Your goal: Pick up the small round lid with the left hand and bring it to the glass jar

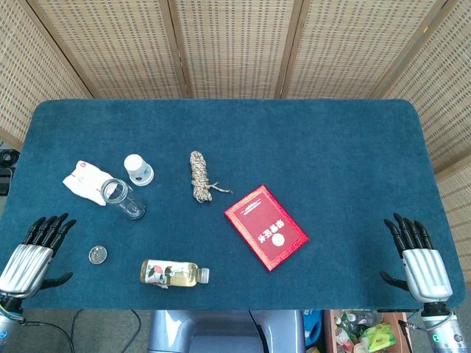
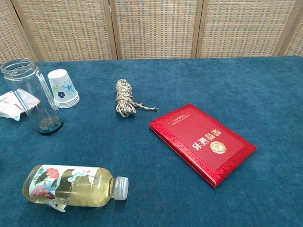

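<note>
Small round lid (image 1: 98,254) lies flat, just to the right of the left hand (image 1: 33,254), whose fingers are spread and empty; the glass jar (image 1: 123,198) stands beyond.

Chest view misses both hands and the small round metal lid (image 1: 98,255). White crumpled packet (image 2: 12,105) cut by left edge, partly behind the clear glass jar (image 2: 32,94).

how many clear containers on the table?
2. The glass jar stands upright at the left, beside the paper cups. The plastic bottle lies on its side near the front edge, cap pointing right.
</note>
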You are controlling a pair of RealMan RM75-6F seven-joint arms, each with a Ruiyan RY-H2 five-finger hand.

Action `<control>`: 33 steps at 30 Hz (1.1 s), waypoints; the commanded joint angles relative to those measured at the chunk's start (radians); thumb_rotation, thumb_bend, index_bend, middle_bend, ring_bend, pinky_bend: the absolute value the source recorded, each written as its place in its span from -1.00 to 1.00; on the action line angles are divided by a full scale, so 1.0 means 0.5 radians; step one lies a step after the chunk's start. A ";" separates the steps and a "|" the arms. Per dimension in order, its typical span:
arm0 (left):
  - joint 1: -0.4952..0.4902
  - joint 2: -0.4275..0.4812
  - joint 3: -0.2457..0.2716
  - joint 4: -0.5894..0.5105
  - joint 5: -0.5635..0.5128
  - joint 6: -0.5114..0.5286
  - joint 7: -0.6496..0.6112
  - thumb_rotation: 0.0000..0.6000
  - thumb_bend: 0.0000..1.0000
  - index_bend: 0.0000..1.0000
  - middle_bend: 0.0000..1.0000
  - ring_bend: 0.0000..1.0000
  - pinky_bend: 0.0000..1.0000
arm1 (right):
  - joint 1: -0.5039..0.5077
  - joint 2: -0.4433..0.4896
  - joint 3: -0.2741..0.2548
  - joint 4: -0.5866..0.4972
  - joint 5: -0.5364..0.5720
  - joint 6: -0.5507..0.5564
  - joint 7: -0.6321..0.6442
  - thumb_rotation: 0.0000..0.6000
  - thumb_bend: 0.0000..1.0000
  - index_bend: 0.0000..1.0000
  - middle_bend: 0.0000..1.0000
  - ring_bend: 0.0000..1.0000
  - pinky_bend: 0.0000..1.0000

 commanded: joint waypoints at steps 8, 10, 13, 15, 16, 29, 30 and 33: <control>-0.110 0.137 0.051 0.165 0.036 -0.181 -0.164 1.00 -0.66 -0.85 -1.00 -1.00 -1.00 | 0.002 0.000 0.003 0.003 0.008 -0.008 0.001 1.00 -1.00 -0.99 -1.00 -1.00 -1.00; -0.125 0.135 0.052 0.206 0.026 -0.211 -0.180 1.00 -0.66 -0.77 -1.00 -1.00 -1.00 | 0.003 -0.003 0.002 0.004 0.007 -0.010 -0.003 1.00 -1.00 -0.99 -1.00 -1.00 -1.00; -0.141 0.111 0.049 0.263 0.021 -0.231 -0.209 1.00 -0.66 -0.59 -1.00 -1.00 -1.00 | 0.004 -0.005 0.002 0.003 0.008 -0.010 -0.009 1.00 -1.00 -0.99 -1.00 -1.00 -1.00; -0.154 0.081 0.048 0.306 0.020 -0.247 -0.219 1.00 -0.66 -0.50 -1.00 -1.00 -1.00 | 0.004 -0.006 0.003 0.002 0.010 -0.011 -0.010 1.00 -1.00 -0.99 -1.00 -1.00 -1.00; -0.162 0.067 0.047 0.323 0.019 -0.259 -0.215 1.00 -0.66 -0.47 -1.00 -1.00 -1.00 | 0.004 -0.005 0.005 0.000 0.013 -0.012 -0.010 1.00 -1.00 -0.99 -1.00 -1.00 -1.00; -0.286 -0.115 0.022 0.478 -0.009 -0.433 -0.136 1.00 -0.54 -0.36 -1.00 -1.00 -1.00 | 0.005 -0.003 0.008 0.009 0.023 -0.017 0.002 1.00 -1.00 -0.99 -1.00 -1.00 -1.00; -0.297 -0.132 0.019 0.490 -0.012 -0.447 -0.130 1.00 -0.53 -0.35 -1.00 -1.00 -1.00 | 0.005 -0.004 0.008 0.009 0.023 -0.017 0.000 1.00 -1.00 -0.99 -1.00 -1.00 -1.00; -0.322 -0.173 0.016 0.521 -0.018 -0.476 -0.114 1.00 -0.49 -0.31 -1.00 -1.00 -1.00 | 0.005 -0.004 0.011 0.008 0.028 -0.017 0.002 1.00 -1.00 -0.99 -1.00 -1.00 -1.00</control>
